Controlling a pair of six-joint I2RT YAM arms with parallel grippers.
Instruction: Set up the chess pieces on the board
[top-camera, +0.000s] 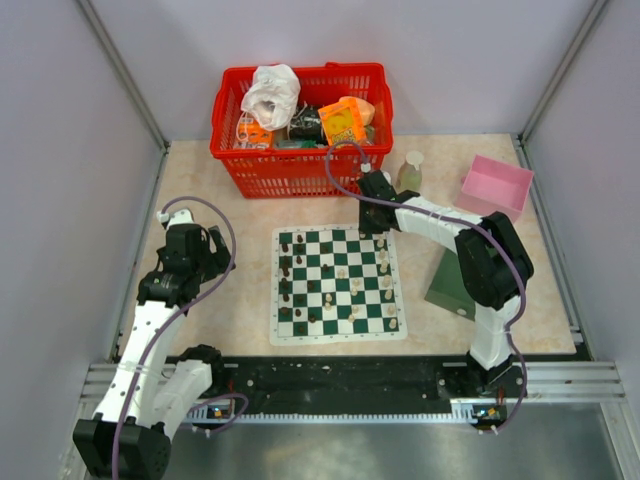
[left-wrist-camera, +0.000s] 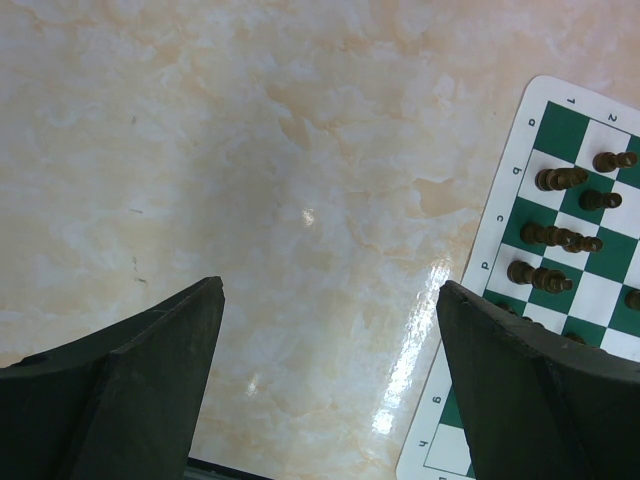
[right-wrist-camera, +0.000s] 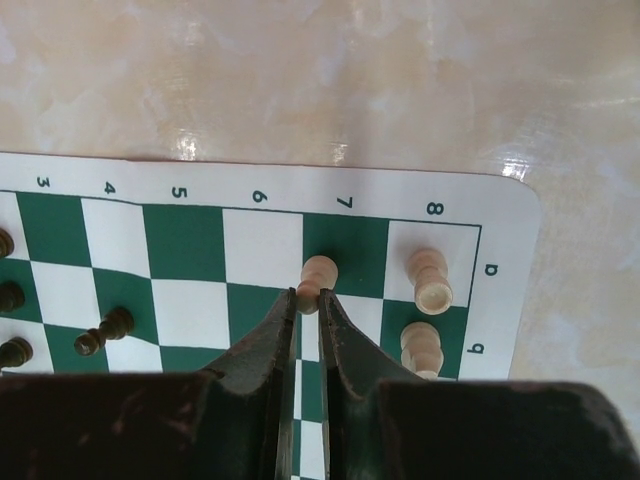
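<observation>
The right gripper (right-wrist-camera: 308, 297) is clamping a cream piece (right-wrist-camera: 318, 272), apparently a pawn, at frame centre, near the board (right-wrist-camera: 185, 240) edge. The left gripper (left-wrist-camera: 330, 290) is hovering, jaws apart, over the table (left-wrist-camera: 250, 150) left of the board.

A red plastic basket (top-camera: 300, 172) sits on the marbled surface (top-camera: 225, 300), holding a crumpled white bag (top-camera: 272, 95) and an orange packet (top-camera: 345, 120). Just right of the basket stands a small bottle (top-camera: 411, 172), and farther right a pink tray (top-camera: 496, 185). A dark green box (top-camera: 450, 285) lies right of the basket and nearer.
</observation>
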